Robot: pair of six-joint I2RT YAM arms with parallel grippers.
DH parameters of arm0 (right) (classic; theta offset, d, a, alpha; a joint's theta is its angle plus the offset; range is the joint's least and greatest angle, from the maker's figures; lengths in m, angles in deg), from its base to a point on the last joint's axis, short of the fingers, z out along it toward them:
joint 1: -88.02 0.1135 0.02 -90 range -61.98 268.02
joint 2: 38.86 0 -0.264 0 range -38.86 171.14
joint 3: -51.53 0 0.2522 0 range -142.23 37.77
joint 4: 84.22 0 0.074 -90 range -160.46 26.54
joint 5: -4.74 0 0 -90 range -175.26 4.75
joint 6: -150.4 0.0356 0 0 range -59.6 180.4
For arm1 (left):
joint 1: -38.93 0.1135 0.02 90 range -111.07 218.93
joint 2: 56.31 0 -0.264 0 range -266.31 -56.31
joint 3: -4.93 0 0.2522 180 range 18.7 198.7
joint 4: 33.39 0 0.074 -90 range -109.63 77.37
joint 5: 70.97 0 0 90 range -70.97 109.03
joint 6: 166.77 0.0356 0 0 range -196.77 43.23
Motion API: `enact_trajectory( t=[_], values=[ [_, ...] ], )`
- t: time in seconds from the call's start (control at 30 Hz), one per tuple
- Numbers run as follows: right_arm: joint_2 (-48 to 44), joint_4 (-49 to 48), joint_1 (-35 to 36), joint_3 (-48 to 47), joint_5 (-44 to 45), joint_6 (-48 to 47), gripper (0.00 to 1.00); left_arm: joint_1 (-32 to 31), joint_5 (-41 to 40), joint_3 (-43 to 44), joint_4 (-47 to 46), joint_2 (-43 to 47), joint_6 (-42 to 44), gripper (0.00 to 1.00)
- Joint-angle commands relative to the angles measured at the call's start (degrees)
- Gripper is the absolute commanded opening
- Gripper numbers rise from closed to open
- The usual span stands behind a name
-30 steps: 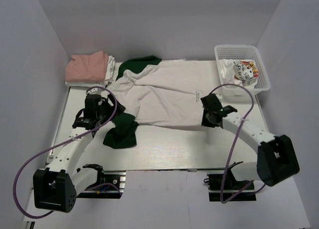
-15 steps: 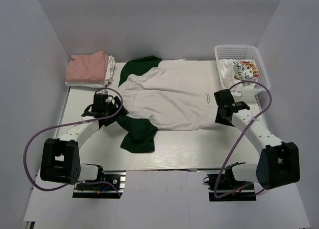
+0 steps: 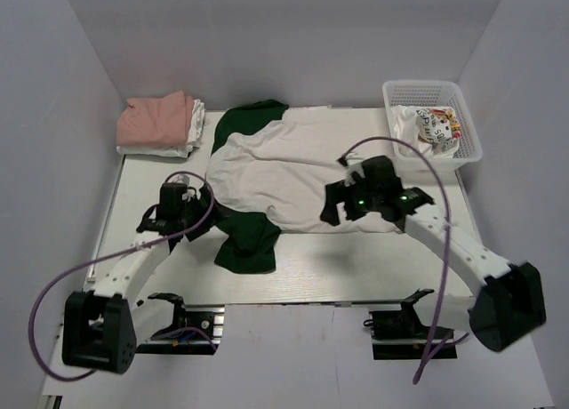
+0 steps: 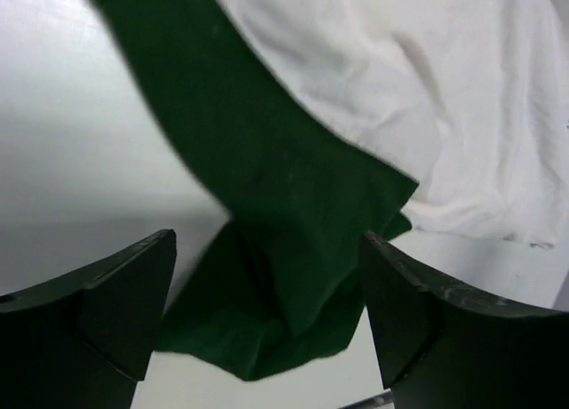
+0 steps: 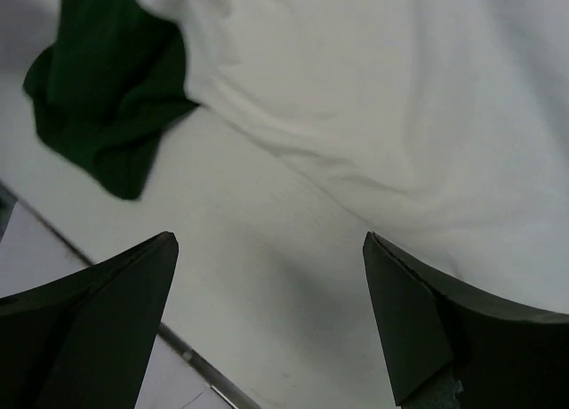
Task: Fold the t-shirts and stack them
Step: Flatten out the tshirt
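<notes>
A large white t-shirt with dark green sleeves lies spread across the table's middle. One sleeve is crumpled at its lower left, the other lies at the back. My left gripper hovers at the lower sleeve, open; in the left wrist view the green sleeve lies below the gap between its fingers. My right gripper hangs open over the shirt's near hem; its wrist view shows bare table under the gripper and white cloth beyond. A folded salmon-pink t-shirt rests on a folded white one at the back left.
A white plastic basket with crumpled printed cloth stands at the back right. The right arm reaches across the shirt's right half. The table's near edge runs well in front of both grippers.
The right gripper opened, let go of the shirt and swung left over its near hem. The shirt was drawn rightward and flatter. The left gripper shifted slightly toward the lower sleeve.
</notes>
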Motion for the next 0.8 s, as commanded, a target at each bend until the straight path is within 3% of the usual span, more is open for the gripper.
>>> enact_trajectory(
  t=[0.0, 0.1, 0.2, 0.27, 0.33, 0.43, 0.47, 0.53, 0.77],
  values=[
    [6.9, -9.3, 6.4, 0.8, -14.9, -3.9, 0.9, -0.5, -0.4, -6.7, 6.9, 7.1, -5.9, 0.91],
    [9.2, -13.4, 9.4, 1.0, -14.3, -2.4, 0.9, -1.1, 1.3, -11.3, 5.0, 7.1, -7.4, 0.85],
    [7.9, -16.4, 9.5, 2.7, -13.6, -0.9, 0.9, -2.5, 1.1, -12.0, 1.7, 3.0, -7.9, 0.71],
    [6.9, -16.9, 9.5, 3.4, -13.3, -0.6, 0.9, -3.9, -3.0, -10.7, 5.5, -0.9, -8.6, 0.62],
    [6.2, -17.1, 9.5, 3.9, -12.7, -0.4, 0.9, -4.8, -4.6, -10.0, 7.5, -2.5, -9.4, 0.62],
    [5.6, -18.0, 9.4, 5.0, -11.7, 0.0, 0.9, -6.5, -2.3, -11.8, 4.6, -3.9, -9.9, 0.38],
    [5.3, -17.9, 9.2, 5.3, -11.5, 0.0, 0.9, -7.4, -1.6, -12.5, 3.9, -4.4, -9.9, 0.16],
    [5.0, -17.7, 9.2, 5.4, -11.0, -0.1, 0.9, -8.4, -1.6, -12.5, 4.5, -5.0, -9.9, 0.0],
    [4.0, -15.7, 9.1, 5.3, -6.1, -0.4, 0.9, -11.7, -0.2, -6.5, 17.9, 5.3, -11.3, 0.0]
  ],
)
